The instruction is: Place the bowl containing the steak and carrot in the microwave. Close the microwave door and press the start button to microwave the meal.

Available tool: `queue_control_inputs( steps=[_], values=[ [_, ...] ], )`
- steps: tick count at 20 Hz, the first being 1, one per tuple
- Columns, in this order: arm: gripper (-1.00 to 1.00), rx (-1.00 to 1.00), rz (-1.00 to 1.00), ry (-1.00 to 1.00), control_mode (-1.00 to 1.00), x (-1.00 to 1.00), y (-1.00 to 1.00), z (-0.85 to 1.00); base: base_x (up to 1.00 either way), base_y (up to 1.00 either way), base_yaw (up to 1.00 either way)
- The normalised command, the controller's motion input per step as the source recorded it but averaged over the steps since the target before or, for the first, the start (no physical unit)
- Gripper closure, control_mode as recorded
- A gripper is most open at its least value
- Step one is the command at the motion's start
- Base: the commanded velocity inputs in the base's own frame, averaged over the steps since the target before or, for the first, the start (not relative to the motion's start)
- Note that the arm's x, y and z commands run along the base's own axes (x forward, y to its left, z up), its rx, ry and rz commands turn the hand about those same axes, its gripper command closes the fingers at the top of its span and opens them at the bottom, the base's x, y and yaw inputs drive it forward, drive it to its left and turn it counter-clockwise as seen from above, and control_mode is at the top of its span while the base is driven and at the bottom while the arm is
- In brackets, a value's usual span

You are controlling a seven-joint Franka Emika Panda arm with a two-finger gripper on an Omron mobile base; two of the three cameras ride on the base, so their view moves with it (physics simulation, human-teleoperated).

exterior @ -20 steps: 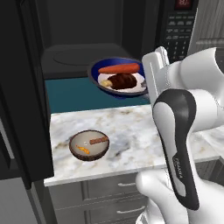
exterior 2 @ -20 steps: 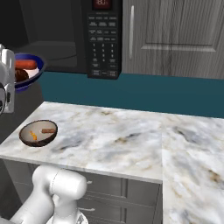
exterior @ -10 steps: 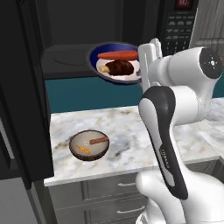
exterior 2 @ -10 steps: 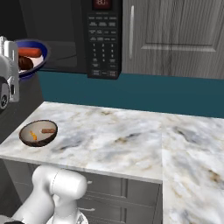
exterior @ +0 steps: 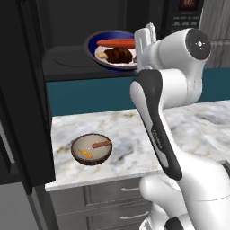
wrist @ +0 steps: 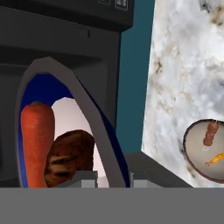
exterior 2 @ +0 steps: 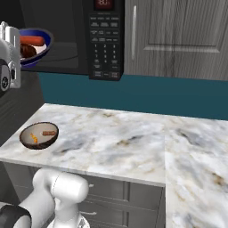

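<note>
Pincer [wrist: 113, 177] grips bowl [exterior: 112, 50] rim at microwave [exterior: 90, 40] opening.

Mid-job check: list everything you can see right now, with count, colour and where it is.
bowl: one, dark blue with white inside, held up at the microwave opening
carrot: one, orange-red, in that bowl
steak: one, dark brown, in that bowl beside the carrot
microwave: one, black, above the counter
microwave door: one, black, swung open at left
brown bowl: one, on the counter, holding small scraps
counter: one, white marble
cabinet: grey, right of microwave
gripper: one, white, jaws shut on the bowl rim
</note>
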Motion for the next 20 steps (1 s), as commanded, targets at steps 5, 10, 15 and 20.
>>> queue_control_inputs(
  steps=[5,10,15,20],
  values=[
    [1.0,0.0,-0.02,0.0,-1.0,0.38,0.25,0.08,0.0,0.0,0.0],
    [1.0,0.0,0.0,0.0,-1.0,0.41,0.06,0.0,0.0,0.0,0.0],
    [1.0,0.0,0.0,0.03,-1.0,0.48,0.07,0.0,0.0,0.0,0.0],
    [1.0,-0.01,0.0,0.07,-1.0,0.53,0.16,-0.09,0.0,0.0,0.0]
  ],
)
